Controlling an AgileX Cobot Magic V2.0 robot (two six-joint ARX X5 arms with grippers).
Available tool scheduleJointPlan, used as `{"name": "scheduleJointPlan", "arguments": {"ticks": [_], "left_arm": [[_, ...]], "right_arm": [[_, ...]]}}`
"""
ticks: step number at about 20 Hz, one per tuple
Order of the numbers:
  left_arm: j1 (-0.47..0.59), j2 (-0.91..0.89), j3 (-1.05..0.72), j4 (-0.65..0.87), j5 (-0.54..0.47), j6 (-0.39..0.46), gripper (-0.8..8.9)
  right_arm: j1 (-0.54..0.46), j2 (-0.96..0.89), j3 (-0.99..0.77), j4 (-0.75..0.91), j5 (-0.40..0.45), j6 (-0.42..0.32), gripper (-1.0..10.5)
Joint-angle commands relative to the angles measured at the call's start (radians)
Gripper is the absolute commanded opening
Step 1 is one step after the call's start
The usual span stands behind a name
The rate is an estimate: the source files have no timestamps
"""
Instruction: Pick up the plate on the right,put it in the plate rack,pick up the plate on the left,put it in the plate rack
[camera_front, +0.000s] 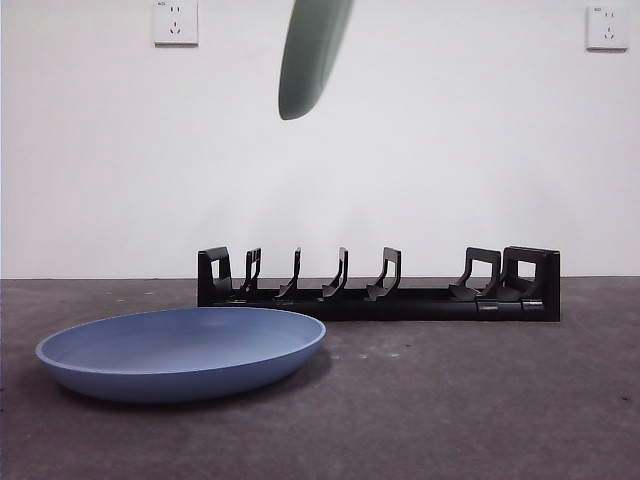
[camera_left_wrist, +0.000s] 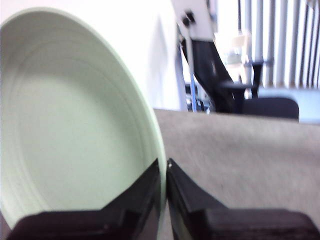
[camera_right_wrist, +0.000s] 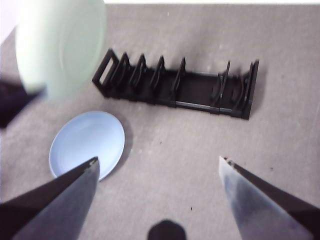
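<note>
Up close, the left gripper (camera_left_wrist: 163, 172) has its two black jaws pinched onto the rim of a pale green plate (camera_left_wrist: 70, 115), one jaw on each face of the edge. That plate is held on edge in the air; in the front view its lower part hangs down from the top of the picture (camera_front: 310, 55), above the left half of the plate rack (camera_front: 378, 285) and well clear of it. The right wrist view shows the same green plate (camera_right_wrist: 62, 42) raised over the rack's end, though it is blurred there.

The right gripper (camera_right_wrist: 157, 167) is high above the table with its jaws spread wide, nothing between them.

On the grey table (camera_front: 480, 400) a blue plate (camera_front: 182, 352) lies flat, in front of the rack's left end and near it but apparently not touching. The rack (camera_right_wrist: 177, 85) is a long black bar with upright curved prongs, and every slot is bare. Behind it stands a white wall with two sockets.
</note>
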Motion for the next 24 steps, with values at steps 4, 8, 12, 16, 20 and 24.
{"name": "scheduleJointPlan", "arguments": {"ticks": [4,8,12,16,20,24], "left_arm": [[0.104,0.126,0.004,0.125,0.033,-0.183,-0.08],[0.143,0.241,0.027,0.177,0.035,-0.222,-0.08],[0.161,0.358,0.111,0.176,0.059,-0.224,-0.08],[0.163,0.446,0.176,0.175,0.051,-0.225,-0.08],[0.181,0.5,0.187,0.177,0.049,-0.225,-0.08],[0.206,0.514,0.187,0.155,0.049,-0.224,-0.08]], "right_arm": [[0.0,-0.028,-0.009,-0.024,-0.092,-0.003,4.1],[0.0,-0.039,-0.009,-0.025,-0.141,0.013,4.1],[0.0,-0.042,-0.009,-0.026,-0.153,0.024,4.1],[0.0,-0.054,-0.009,-0.026,-0.155,0.031,4.1],[0.0,-0.06,-0.01,-0.026,-0.152,0.031,4.1],[0.0,-0.06,-0.011,-0.026,-0.139,0.029,4.1]]}}
